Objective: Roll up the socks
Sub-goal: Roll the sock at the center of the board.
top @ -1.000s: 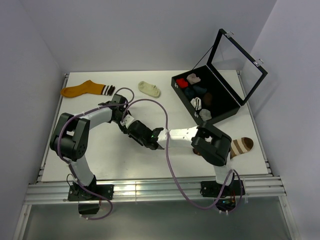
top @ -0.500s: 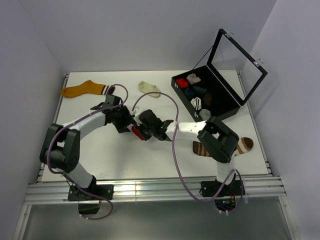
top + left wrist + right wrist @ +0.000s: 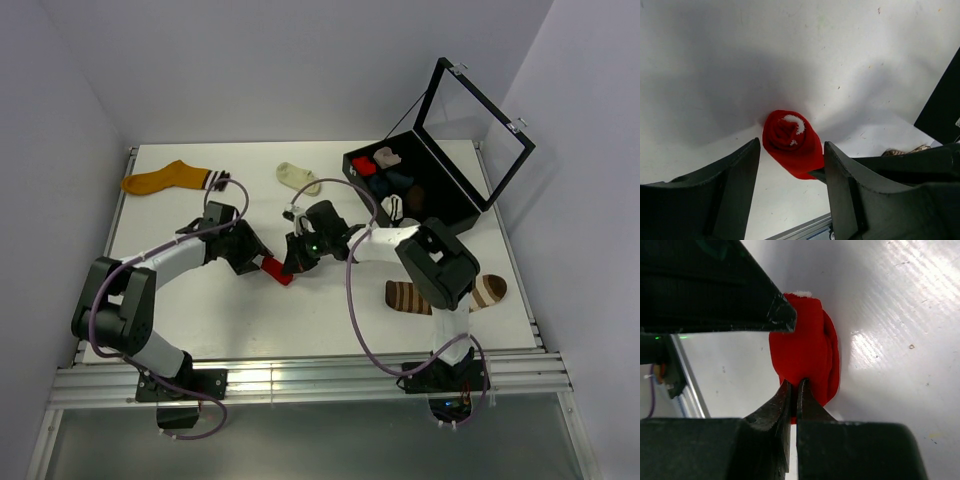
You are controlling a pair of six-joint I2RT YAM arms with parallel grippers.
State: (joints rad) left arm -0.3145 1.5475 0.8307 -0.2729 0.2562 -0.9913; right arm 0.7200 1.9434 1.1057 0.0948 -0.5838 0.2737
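Observation:
A red sock, rolled into a tight bundle, lies mid-table. In the right wrist view my right gripper is shut on a fold at the near end of the red sock. In the left wrist view my left gripper is open, its fingers on either side of the red roll, whose spiral end faces the camera. From above, my left gripper and right gripper meet at the roll. A dark brown striped sock lies flat at the right, partly under my right arm. A cream ankle sock lies at the back.
An orange sock with a striped cuff lies at the back left. A black box with its lid raised stands at the back right and holds several rolled socks. The table's front rail runs along the near edge.
Both grippers have stayed near the table's middle. The red roll has come into view between them, and my right arm still lies across the brown sock.

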